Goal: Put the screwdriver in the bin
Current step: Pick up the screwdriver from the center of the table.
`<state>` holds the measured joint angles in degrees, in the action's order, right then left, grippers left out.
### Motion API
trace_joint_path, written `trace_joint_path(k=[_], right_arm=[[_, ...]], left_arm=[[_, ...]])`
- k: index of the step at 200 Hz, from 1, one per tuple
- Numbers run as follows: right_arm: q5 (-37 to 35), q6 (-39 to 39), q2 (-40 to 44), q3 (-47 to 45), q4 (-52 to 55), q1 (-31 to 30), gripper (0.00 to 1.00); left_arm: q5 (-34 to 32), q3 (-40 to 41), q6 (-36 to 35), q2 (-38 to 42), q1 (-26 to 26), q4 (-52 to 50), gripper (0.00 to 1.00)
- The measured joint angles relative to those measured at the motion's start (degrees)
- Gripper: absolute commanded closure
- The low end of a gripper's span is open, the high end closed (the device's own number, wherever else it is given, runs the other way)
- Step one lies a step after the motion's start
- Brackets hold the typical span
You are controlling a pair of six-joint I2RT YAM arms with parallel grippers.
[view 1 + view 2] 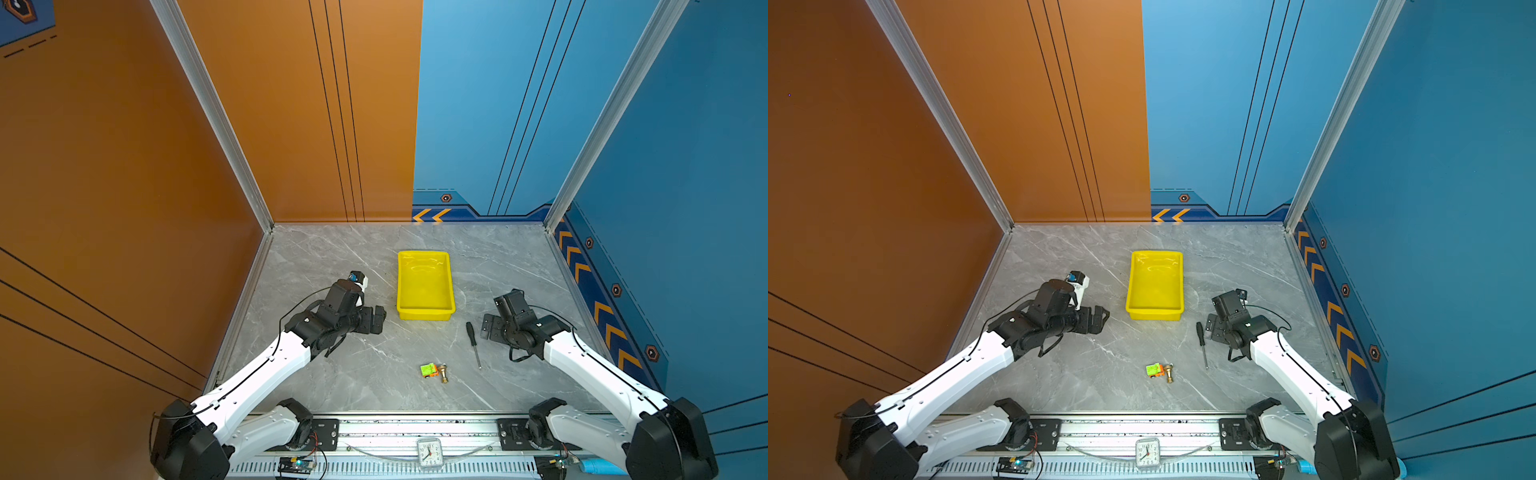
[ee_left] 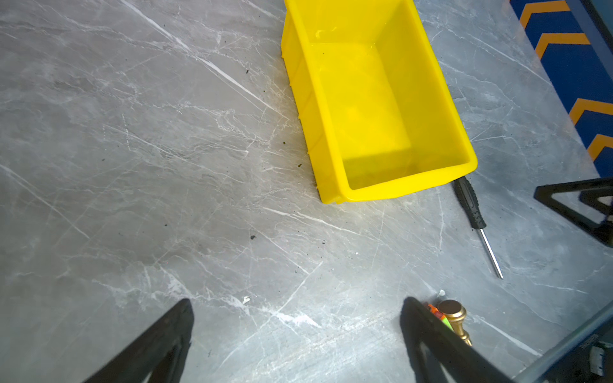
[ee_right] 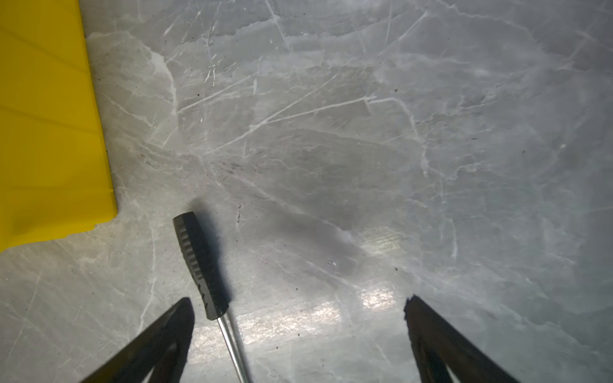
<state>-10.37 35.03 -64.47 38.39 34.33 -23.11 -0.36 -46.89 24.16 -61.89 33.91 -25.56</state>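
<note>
The screwdriver [image 1: 473, 343] [image 1: 1202, 343], black ribbed handle and thin silver shaft, lies flat on the grey marble table, just off the near right corner of the bin [image 1: 424, 286] [image 1: 1155, 286]. The bin is a yellow tray with nothing in it. My right gripper [image 1: 488, 328] [image 1: 1210, 326] is open and low, right beside the handle. In the right wrist view the screwdriver [image 3: 199, 262] lies outside the open right gripper [image 3: 298, 301], close to one finger and untouched. My left gripper [image 1: 376, 320] [image 2: 298, 305] is open and holds nothing, left of the bin [image 2: 371, 109].
A small green and orange toy car [image 1: 428, 370] and a brass fitting [image 1: 444, 372] lie together near the table's front. A small clock [image 1: 429, 453] sits on the front rail. Orange and blue walls close in the left, back and right sides.
</note>
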Motion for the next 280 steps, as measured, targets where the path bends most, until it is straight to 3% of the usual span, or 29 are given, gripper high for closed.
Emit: trace_joint_path(k=[26,76,133,180,280], right_arm=[[1.42,0.28,-2.91,-0.5,-3.56,-2.23,0.03],[2.86,2.08,-9.75,-0.85,-9.16,-4.33,0.21],[2.84,1.86,-15.93,-0.09,-12.33,-5.42,0.35],[2.71,0.96,-18.82,1.33,-13.07,-5.6,0.56],[2.6,0.57,-20.13,1.64,-13.88,-5.73,0.79]], left_arm=[[0.57,0.0,1.42,-0.39,1.62,0.0,0.02],[1.07,0.09,3.93,-1.75,3.06,0.02,0.02],[1.07,0.09,5.33,-2.67,4.72,0.02,0.02],[1.01,0.09,5.75,-3.65,5.07,0.0,0.02],[0.42,0.07,5.92,-5.07,5.55,0.0,0.02]])
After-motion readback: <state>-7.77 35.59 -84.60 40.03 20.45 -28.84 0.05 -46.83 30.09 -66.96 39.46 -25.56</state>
